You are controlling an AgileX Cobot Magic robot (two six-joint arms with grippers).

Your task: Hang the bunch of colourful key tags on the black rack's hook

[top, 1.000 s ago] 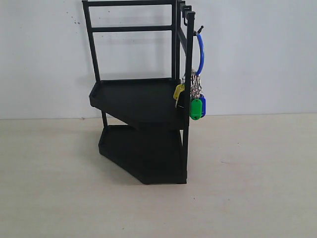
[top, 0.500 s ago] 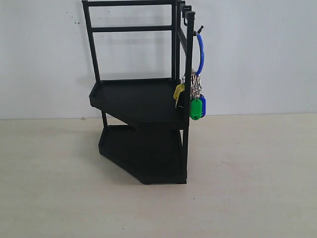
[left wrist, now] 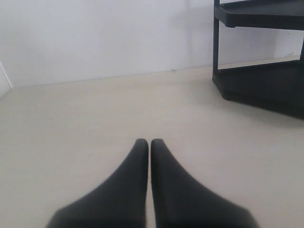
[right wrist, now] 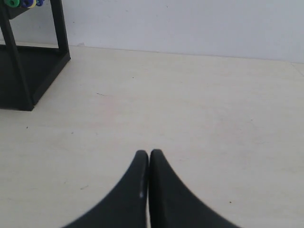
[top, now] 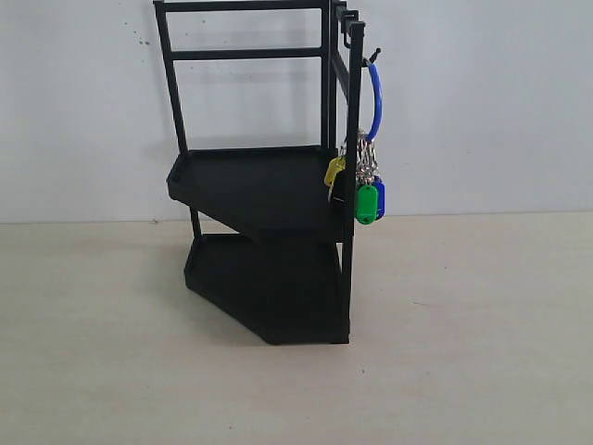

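Observation:
The black rack [top: 269,213] stands at the back middle of the pale table. Its hook [top: 372,56] juts from the top of the front upright, and the colourful key tag bunch [top: 367,195] hangs from it by its blue loop [top: 375,97], free of any gripper. Neither arm shows in the exterior view. My left gripper [left wrist: 149,142] is shut with nothing in it, well above the table, with the rack [left wrist: 259,76] far off. My right gripper [right wrist: 148,153] is shut and empty too; the rack's foot [right wrist: 28,71] and the tips of the tags [right wrist: 21,3] sit far from it.
A white wall [top: 482,102] rises close behind the rack. The pale table [top: 463,334] spreads in front of and to both sides of the rack. A white edge [left wrist: 4,78] shows at the rim of the left wrist view.

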